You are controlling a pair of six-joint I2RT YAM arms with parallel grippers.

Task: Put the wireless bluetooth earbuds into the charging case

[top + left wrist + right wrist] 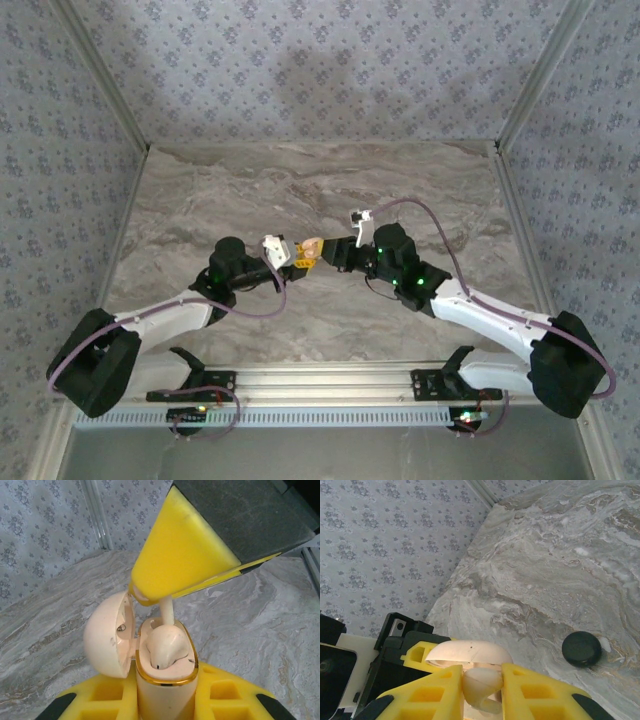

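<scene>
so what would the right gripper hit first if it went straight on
The open charging case in the left gripper; the earbud that the right gripper carries seems to touch its well.

Pale earbud (165, 649) sitting in the mouth of the open charging case (165, 692).
The left claw (165, 704) grips the beige-pink case upright between its yellow fingers, with the lid (106, 636) swung open to the left. The earbud's stem rises from the gold-rimmed opening into the yellow pads of the right claw (152, 596), above the marbled bench (260, 630).
</scene>
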